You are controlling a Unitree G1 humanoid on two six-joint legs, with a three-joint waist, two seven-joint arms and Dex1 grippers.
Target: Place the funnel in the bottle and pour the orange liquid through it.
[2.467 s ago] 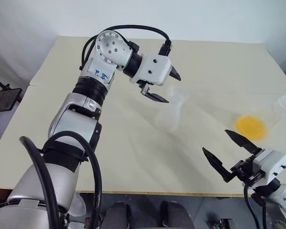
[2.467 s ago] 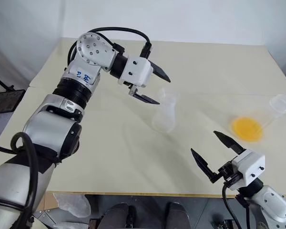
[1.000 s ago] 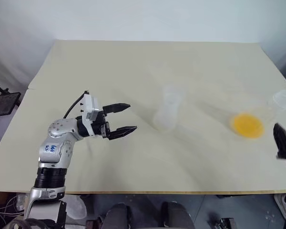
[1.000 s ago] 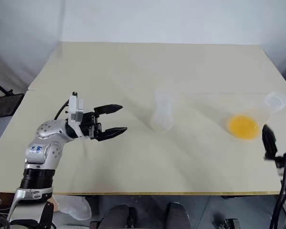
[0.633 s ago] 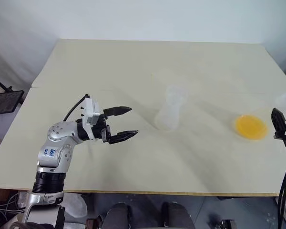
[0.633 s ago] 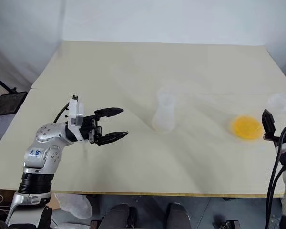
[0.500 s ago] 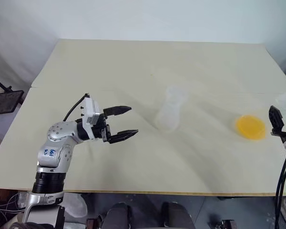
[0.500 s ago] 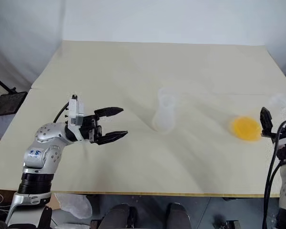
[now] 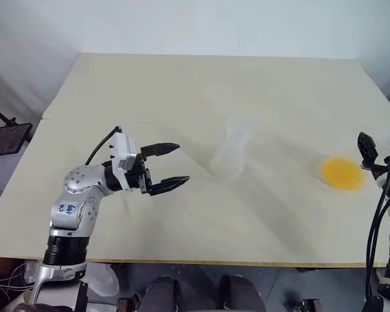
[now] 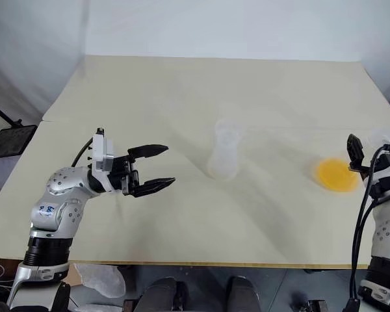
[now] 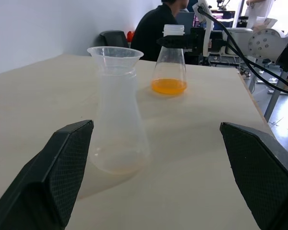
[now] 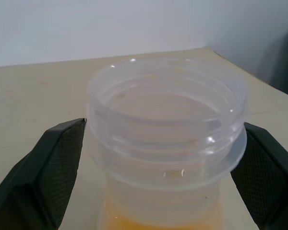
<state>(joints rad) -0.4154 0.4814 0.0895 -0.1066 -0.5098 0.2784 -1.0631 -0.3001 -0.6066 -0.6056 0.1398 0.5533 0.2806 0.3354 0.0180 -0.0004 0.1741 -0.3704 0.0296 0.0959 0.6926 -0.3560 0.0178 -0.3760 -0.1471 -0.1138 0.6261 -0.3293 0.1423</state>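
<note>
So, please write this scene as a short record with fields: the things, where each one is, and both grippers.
funnel: seated in the bottle's mouth
bottle: upright at mid-table, nothing gripping it
orange liquid: in the flask
flask: upright near the table's right edge, neck open
left gripper: open, aimed at the bottle, apart from it
right gripper: one finger either side of the flask's neck, contact unclear
table: beige

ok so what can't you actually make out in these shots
- Whether the right gripper touches the flask's neck: its fingers flank the neck, contact unclear.
- Flask's base in the right wrist view: cut off by the frame edge, with a sliver of orange liquid.
- Right gripper in the head views: partly cut off by the frame edge.
- Funnel stem: hidden inside the frosted bottle.
- Left gripper: open, away from the bottle.
</note>
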